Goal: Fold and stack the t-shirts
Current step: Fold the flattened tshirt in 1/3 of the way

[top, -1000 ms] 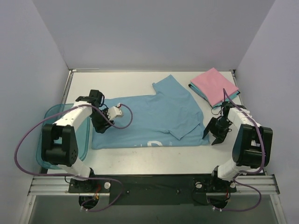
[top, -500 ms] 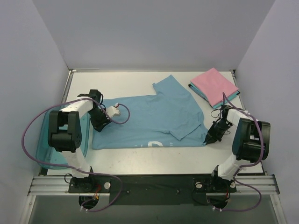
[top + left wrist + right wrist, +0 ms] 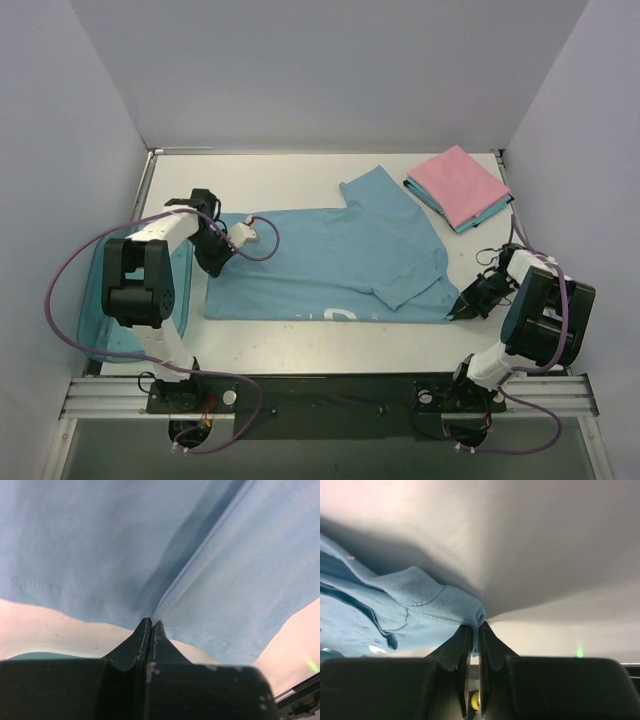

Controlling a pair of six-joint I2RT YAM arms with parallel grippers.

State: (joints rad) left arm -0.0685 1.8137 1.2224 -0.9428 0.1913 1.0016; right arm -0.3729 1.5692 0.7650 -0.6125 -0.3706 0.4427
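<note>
A light blue t-shirt (image 3: pixel 330 265) lies spread across the middle of the table, with a bit of white print (image 3: pixel 338 314) at its near edge. My left gripper (image 3: pixel 214 262) is at the shirt's left edge. In the left wrist view this gripper (image 3: pixel 151 623) is shut on a fold of the hem (image 3: pixel 200 630). My right gripper (image 3: pixel 459 312) is at the shirt's near right corner. In the right wrist view it (image 3: pixel 476 626) is shut on a ribbed edge of the blue cloth (image 3: pixel 420 597). A folded pink t-shirt (image 3: pixel 458 183) lies on a folded teal one (image 3: pixel 478 220) at the back right.
A translucent teal plastic bin (image 3: pixel 92 305) sits at the table's left edge beside the left arm. Purple cables (image 3: pixel 262 240) loop over the left arm and the shirt's left end. White walls close in the back and both sides.
Both grippers have shut on the blue shirt's edges. The right gripper has moved toward the near right, and the shirt has slid to the right and stretched flatter.
</note>
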